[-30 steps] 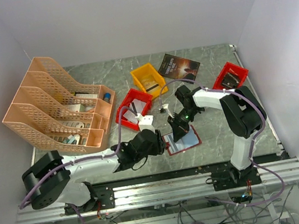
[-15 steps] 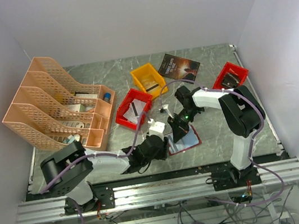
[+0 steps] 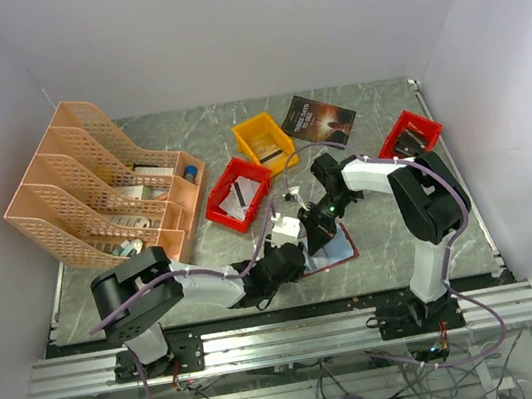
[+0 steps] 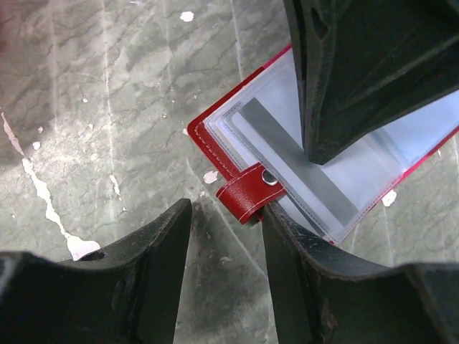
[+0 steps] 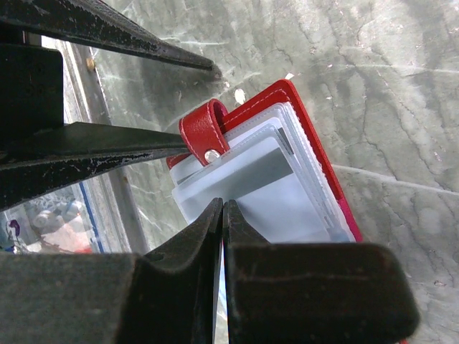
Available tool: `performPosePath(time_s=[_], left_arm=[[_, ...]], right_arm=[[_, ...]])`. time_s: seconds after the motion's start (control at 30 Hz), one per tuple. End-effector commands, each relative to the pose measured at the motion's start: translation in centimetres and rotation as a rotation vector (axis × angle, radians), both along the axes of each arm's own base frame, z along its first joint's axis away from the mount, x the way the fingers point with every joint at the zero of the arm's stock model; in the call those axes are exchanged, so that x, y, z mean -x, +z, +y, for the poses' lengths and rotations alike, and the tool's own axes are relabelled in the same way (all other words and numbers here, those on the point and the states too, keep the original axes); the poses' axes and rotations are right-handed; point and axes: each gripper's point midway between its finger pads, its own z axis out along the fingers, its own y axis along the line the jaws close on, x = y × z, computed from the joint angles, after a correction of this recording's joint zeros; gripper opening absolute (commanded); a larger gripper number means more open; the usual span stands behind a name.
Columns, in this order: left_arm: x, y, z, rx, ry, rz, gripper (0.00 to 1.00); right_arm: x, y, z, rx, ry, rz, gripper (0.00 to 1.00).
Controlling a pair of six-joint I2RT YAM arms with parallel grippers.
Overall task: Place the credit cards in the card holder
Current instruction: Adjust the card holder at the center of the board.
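Centrally, near the front edge: card holder (image 3: pixel 343 248), lying open and flat on the bench (image 3: pixel 392 230). The cover is dark red and leather-like, with pale stitching along its rim. The inner pockets are clear, bluish and glossy, stacked in layers.

Snap tab (image 4: pixel 247 192): a short red strap, curled upward, with a metal stud, sticking out from the holder's edge.

Credit card (image 4: pixel 297 166): thin, flat whitish plastic with a broad grey stripe, lying at the holder's top pocket. How far it is tucked in cannot be told.

Right gripper (image 5: pixel 221 208): black wedge-shaped fingers pressed together, tips down on the striped card. Whether they pinch it cannot be told.

Left gripper (image 4: pixel 226 215): matte black fingers apart, low over the bench. The snap tab sits between their tips, just beside one of them; nothing is clamped.

Bench surface: grey-green, marbled, stone-look, flecked with white.

Also on the bench:
- peach perforated file rack (image 3: pixel 92 187), far left
- red bin (image 3: pixel 238 196), left of centre
- second red bin (image 3: pixel 408 134), far right
- yellow bin (image 3: pixel 264 141)
- dark booklet (image 3: pixel 319 118), at the back

Change since a second ago: the left arm has swung rightward, its dark upper link now nearer the middle. Its fingers have come down at the holder's left edge. The right arm and the holder are unchanged.
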Motion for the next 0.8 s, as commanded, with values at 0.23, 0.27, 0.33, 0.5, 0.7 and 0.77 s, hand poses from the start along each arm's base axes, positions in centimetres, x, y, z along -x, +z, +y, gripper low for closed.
performPosePath(time_s=[0.23,0.27,0.33,0.5,0.7,0.77], left_arm=[[-0.7,2.7,1.0,0.264,0.246,0.026,0.52],[-0.7,2.7,1.2,0.269,0.252,0.026,0.52],[-0.7,2.8,1.4,0.278,0.262,0.026,0.52],[-0.4,3.4,1.1,0.285,0.213,0.015,0.52],[0.7,5.6,-0.4,0.232,-0.007,-0.032,0.58],[1.3,6.2,-0.9,0.215,-0.094,-0.030,0.68]], right_arm=[[-0.2,-1.1,-0.4,0.035,0.010,-0.007,0.05],[-0.2,-1.0,-0.3,0.032,0.012,-0.009,0.05],[-0.2,-0.8,-0.3,0.025,0.012,-0.012,0.06],[-0.1,-0.1,0.0,-0.008,0.021,-0.016,0.07],[0.0,0.5,0.2,-0.035,0.029,-0.020,0.08],[0.0,0.5,0.2,-0.037,0.030,-0.017,0.08]])
